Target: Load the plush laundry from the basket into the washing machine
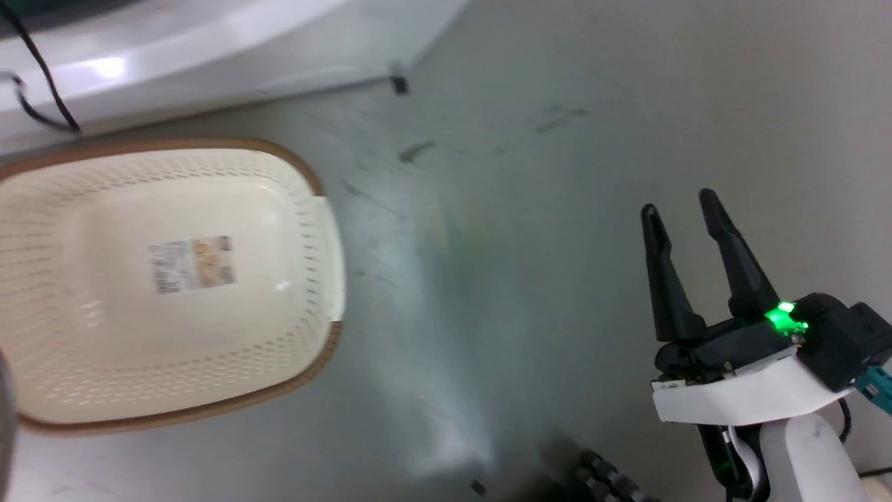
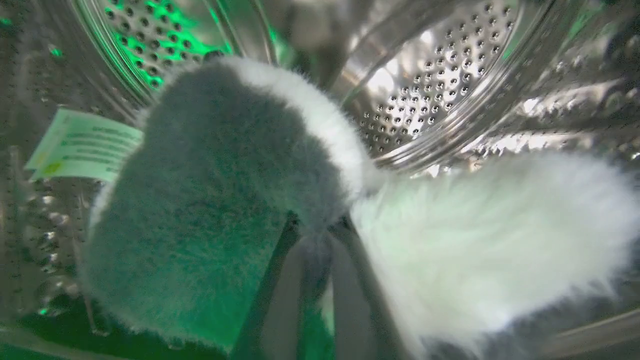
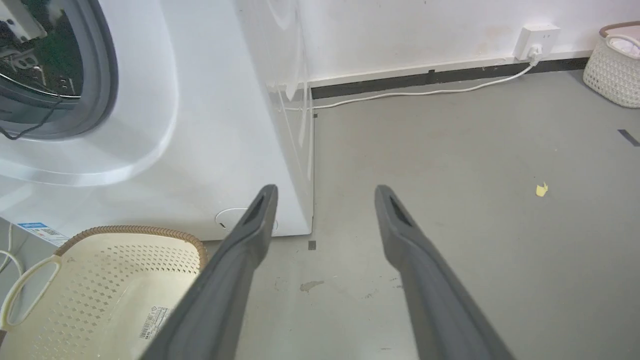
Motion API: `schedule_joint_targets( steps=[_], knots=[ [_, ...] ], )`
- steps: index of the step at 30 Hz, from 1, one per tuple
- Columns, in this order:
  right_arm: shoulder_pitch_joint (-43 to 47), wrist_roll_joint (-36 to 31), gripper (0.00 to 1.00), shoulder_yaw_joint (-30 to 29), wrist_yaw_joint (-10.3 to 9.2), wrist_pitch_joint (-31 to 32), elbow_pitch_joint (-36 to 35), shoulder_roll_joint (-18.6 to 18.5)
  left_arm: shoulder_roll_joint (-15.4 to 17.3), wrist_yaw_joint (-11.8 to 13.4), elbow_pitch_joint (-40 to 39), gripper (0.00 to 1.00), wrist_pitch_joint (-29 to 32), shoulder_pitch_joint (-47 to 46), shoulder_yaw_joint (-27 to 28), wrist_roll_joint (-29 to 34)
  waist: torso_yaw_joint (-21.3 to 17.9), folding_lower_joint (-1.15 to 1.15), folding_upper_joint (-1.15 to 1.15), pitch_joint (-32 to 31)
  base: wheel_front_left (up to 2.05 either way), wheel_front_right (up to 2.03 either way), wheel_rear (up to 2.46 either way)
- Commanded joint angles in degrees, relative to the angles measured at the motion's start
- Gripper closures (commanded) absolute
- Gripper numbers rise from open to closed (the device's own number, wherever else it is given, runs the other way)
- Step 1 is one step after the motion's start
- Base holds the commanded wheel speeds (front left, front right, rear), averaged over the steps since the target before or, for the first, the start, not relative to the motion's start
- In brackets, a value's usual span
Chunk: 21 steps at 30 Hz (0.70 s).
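Grey scuffed floor (image 1: 557, 139), with basket (image 1: 42, 230) beside washing machine (image 3: 210, 125); bottom label (image 1: 190, 263) print too blurred to read. Inside steel drum (image 2: 440, 75), plush laundry (image 2: 215, 190) pinched by left gripper (image 2: 320, 235), fingertips buried in fur; pale tag (image 2: 82, 152) lettering illegible. Right gripper (image 1: 678, 200) spread wide, holding nothing.

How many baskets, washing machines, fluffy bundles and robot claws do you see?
Baskets: 2 (cream basket, white woven basket)
Washing machine: 1
Fluffy bundle: 1
Claws: 2 (left claw, right claw)
Total: 6
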Motion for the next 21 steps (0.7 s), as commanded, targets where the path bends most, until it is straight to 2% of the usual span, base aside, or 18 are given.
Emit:
schedule_joint_targets(
  steps=[1,8,12,13,14,21],
  knots=[
    [-1.08,0.37,0.00,0.14,-0.05,-0.25,0.03,-0.04,0.32,0.20,1.45,1.00,0.38,-1.49,-0.89,1.05,-2.73,-0.02,0.00,2.64,0.00,0.00,0.00],
    [-1.70,0.77,0.00,0.77,-0.05,-0.25,0.36,-0.04,2.19,0.75,10.15,1.00,1.68,-5.91,-4.60,4.74,-3.38,-0.02,0.00,3.57,0.00,0.00,0.00],
    [-1.75,0.42,0.00,0.33,-0.05,-0.25,0.35,-0.04,1.95,0.38,12.24,1.00,-1.55,-6.04,-5.00,4.44,-2.64,-0.02,0.00,2.89,0.00,0.00,0.00],
    [-1.78,0.08,0.00,0.06,-0.05,-0.25,0.36,-0.04,1.66,0.32,12.70,0.60,-2.47,-5.93,-5.06,4.27,-2.24,-0.02,0.00,2.58,0.00,0.00,0.00],
    [-1.79,-0.28,0.00,-0.28,-0.05,-0.25,0.36,-0.04,1.29,0.20,13.17,0.00,-3.50,-5.70,-5.18,4.11,-1.79,-0.02,0.00,2.15,0.00,0.00,0.00],
    [-1.40,-3.39,0.00,-2.82,-0.05,-0.25,0.30,-0.04,-1.43,-0.89,16.12,0.00,-10.94,-2.12,-5.09,2.16,1.91,-0.02,0.00,-3.08,0.00,0.00,0.00]
  ],
)
